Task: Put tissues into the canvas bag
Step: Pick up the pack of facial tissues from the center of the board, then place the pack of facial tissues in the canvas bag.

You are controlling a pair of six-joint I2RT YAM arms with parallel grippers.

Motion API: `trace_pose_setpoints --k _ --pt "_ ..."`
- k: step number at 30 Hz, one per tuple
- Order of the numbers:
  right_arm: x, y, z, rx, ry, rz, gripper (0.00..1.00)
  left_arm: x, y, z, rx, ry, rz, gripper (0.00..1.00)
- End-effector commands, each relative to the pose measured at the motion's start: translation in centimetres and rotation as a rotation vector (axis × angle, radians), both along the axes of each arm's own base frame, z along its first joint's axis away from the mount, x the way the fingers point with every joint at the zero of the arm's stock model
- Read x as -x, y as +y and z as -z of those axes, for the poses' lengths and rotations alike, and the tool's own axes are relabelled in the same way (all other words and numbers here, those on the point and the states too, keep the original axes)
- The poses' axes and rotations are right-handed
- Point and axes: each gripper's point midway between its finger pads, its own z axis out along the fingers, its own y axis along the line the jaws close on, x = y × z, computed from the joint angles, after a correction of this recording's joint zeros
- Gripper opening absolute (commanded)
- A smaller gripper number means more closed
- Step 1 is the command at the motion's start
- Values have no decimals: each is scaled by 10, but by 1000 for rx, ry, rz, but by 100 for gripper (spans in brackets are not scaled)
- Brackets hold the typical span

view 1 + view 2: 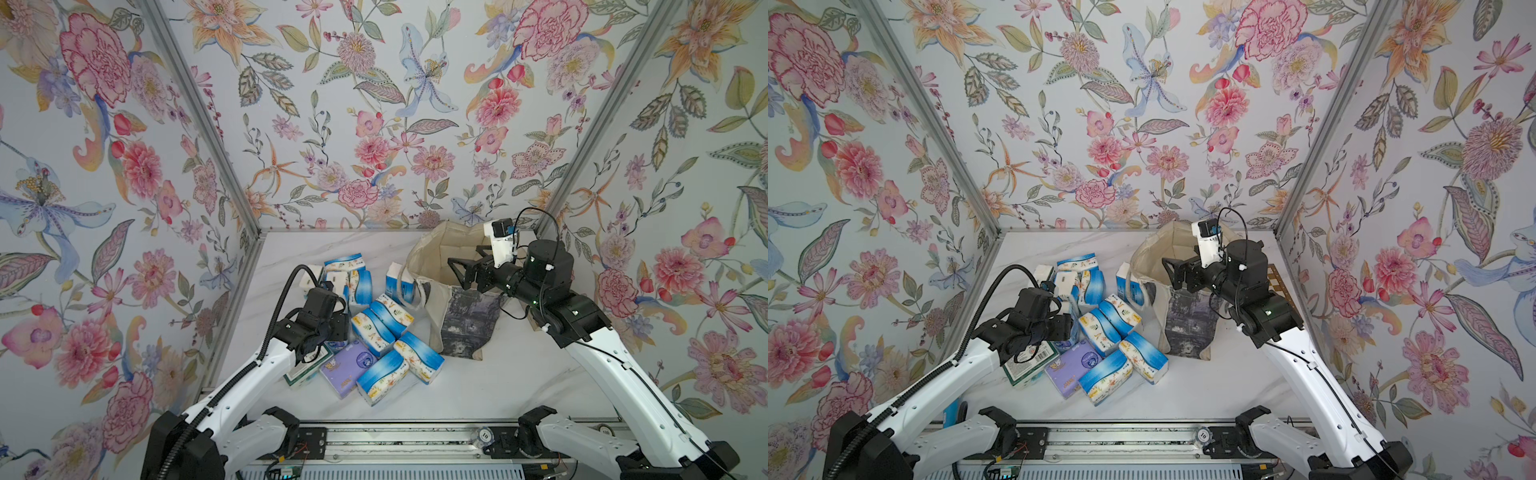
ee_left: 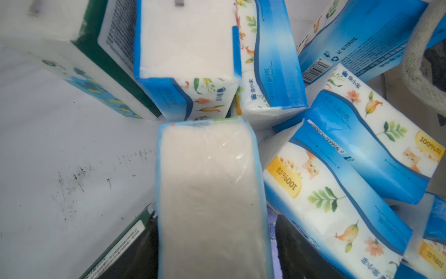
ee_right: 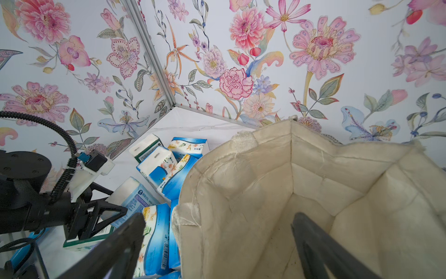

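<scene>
The left gripper [image 3: 103,222] has a soft pale-blue tissue pack [image 2: 207,193] between its jaws; I cannot tell if it squeezes. The right gripper [image 1: 467,261] is wide open, empty, over the cream canvas bag [image 1: 430,249], which might flop shut.

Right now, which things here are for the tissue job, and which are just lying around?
For the job: tissue packs, canvas bag, left claw, right claw.

Just lying about: brown grid board, round chip marked 10.
</scene>
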Motion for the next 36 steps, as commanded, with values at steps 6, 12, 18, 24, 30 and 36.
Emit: trace_pose_setpoints --k 6,12,18,24,30,36 --pt "-5 -11 -3 -21 -10 27 98 2 3 4 -46 34 1 36" --pt "-23 -36 13 26 16 141 98 -7 5 -59 -33 -70 -3 21" --pt "-39 -64 43 110 93 267 97 -26 -10 -171 41 -302 53 15" --pt "-43 -75 67 150 160 312 97 -44 -62 -289 186 -598 236 13" --pt "-47 -102 68 147 193 429 97 -55 -159 -367 374 -793 533 12" --pt "-46 -151 59 134 179 612 96 -75 -269 -346 361 -710 765 12"
